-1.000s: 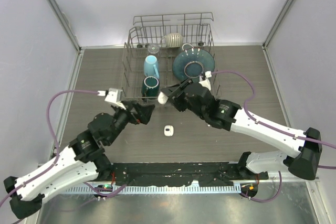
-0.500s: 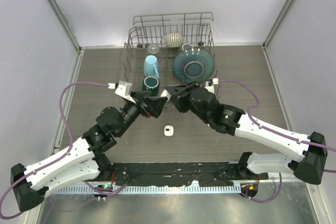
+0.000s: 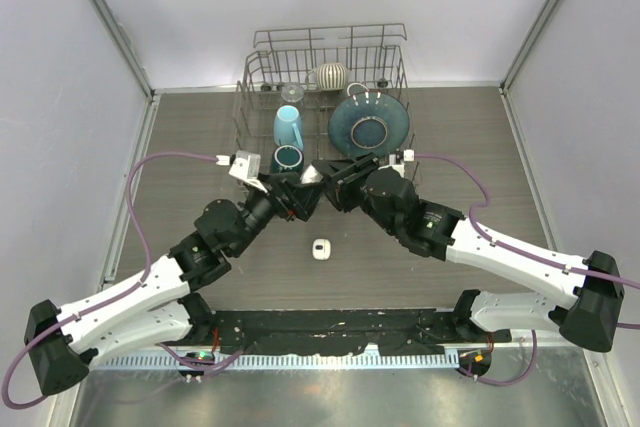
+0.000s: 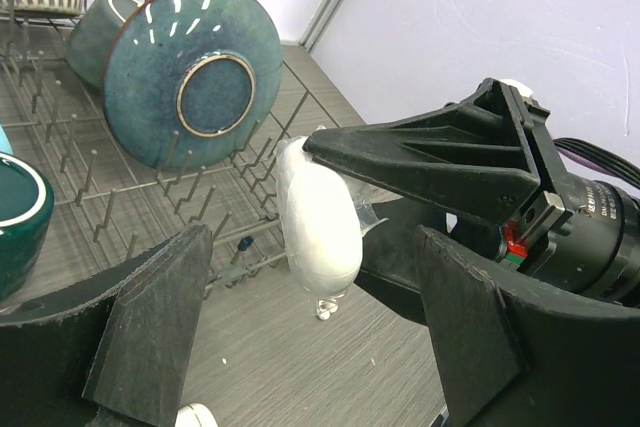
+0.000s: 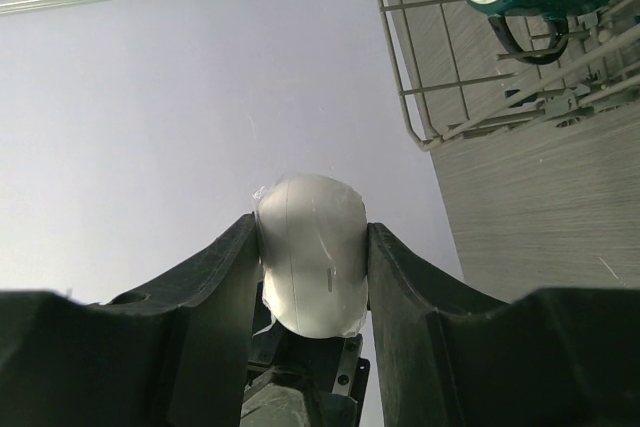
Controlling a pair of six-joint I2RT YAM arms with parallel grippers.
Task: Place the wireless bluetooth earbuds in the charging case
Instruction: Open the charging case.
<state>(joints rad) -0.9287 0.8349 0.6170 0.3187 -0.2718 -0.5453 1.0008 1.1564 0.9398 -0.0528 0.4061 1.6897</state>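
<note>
The grey-brown wood-grain table (image 3: 180, 147) carries a wire rack (image 3: 326, 49) at its far middle. A small white case (image 3: 321, 249) lies nearer, well apart.

My top camera looks down on the table (image 3: 180, 147) from above and behind the arm bases. My left wrist camera faces the dish rack (image 4: 215, 209) up close; my right wrist camera looks low past the rack's corner. The first two share the charging case (image 4: 318, 222)
</note>
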